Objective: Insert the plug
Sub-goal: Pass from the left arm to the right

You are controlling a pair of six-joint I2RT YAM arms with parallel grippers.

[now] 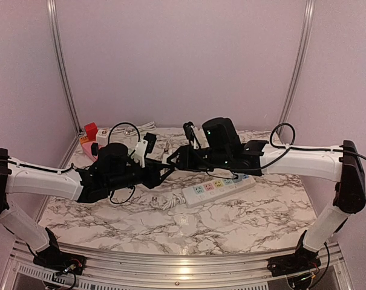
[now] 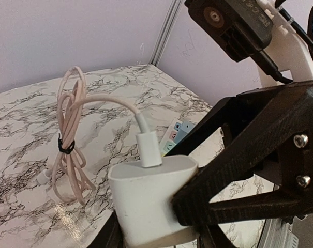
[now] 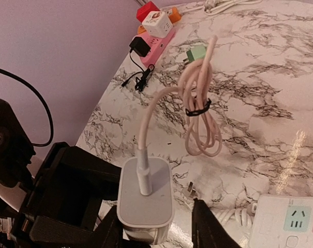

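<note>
The plug (image 2: 146, 201) is a white charger block with a pale pink cable bundle (image 2: 68, 144) hanging from its top. My left gripper (image 2: 156, 235) is shut on the block's lower part and holds it above the table. In the right wrist view the plug (image 3: 146, 194) stands between the jaws of my right gripper (image 3: 156, 230). One jaw is against the block and the other stands a gap away, so this gripper is open. From the top view both grippers, left (image 1: 160, 171) and right (image 1: 178, 158), meet at mid-table. The white power strip (image 1: 219, 187) with coloured sockets lies just right of them.
A pink power strip (image 3: 155, 37) with red and white cube adapters and a black adapter (image 3: 139, 46) sits at the back left corner. A green plug (image 3: 196, 53) lies near it. The white strip's own cord and plug (image 3: 190, 192) lie on the marble under the grippers.
</note>
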